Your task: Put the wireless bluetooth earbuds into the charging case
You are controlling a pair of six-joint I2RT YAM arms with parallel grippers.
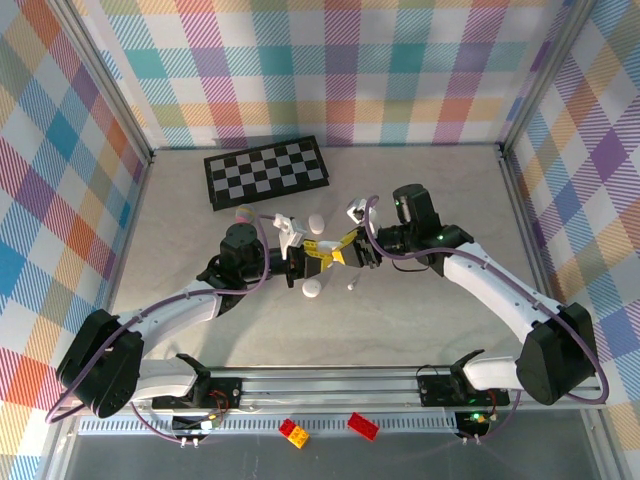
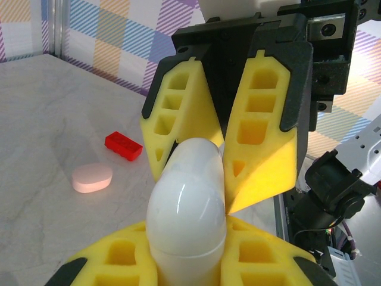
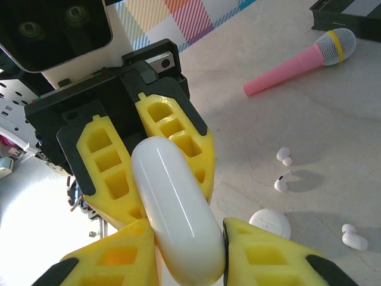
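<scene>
Pinches white charging case (image 2: 184,202) at opposite ends with left gripper (image 2: 189,238) and right gripper (image 3: 186,229), long axis running claw to claw, earbuds (image 3: 281,182) loose mid-surface (image 3: 309,119).

My left arm (image 1: 165,312) and right arm (image 1: 500,290) are white shells between bulky black joints, each trailed by a thin mauve cable (image 1: 405,263). Both bolt to a silver rail (image 1: 330,378) along the bottom of the top view. My left gripper (image 2: 187,262) and right gripper (image 3: 184,256) wear yellow fingers (image 3: 238,232) pocketed with rectangular hollows and backed by black plates. A small green light (image 1: 437,237) glows right of centre on my right wrist.
</scene>
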